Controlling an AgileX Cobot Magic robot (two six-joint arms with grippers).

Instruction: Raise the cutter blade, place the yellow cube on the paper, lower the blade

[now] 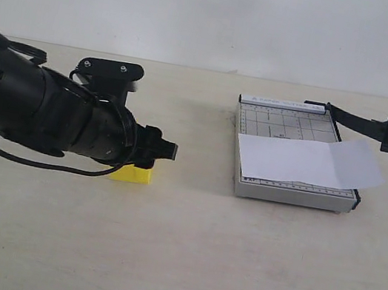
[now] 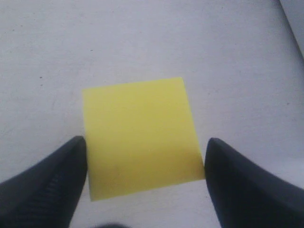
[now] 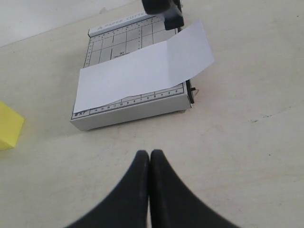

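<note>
The yellow cube (image 1: 134, 173) rests on the table at the left, mostly hidden behind my left gripper (image 1: 161, 151). In the left wrist view the cube (image 2: 140, 135) sits between the two black fingers, and each finger touches one of its sides, so my left gripper (image 2: 146, 140) is shut on it. The white paper (image 1: 311, 162) lies across the grey cutter board (image 1: 276, 191) and overhangs its right edge. The cutter blade (image 1: 359, 123) stands raised off the board, its handle out to the right. My right gripper (image 3: 150, 153) is shut and empty, over bare table in front of the board (image 3: 128, 114).
My left arm's thick black body (image 1: 28, 104) and its cable lie across the left of the table. A pale wall runs behind the table's far edge. Bare tabletop (image 1: 183, 248) stretches between the cube and the cutter and along the front.
</note>
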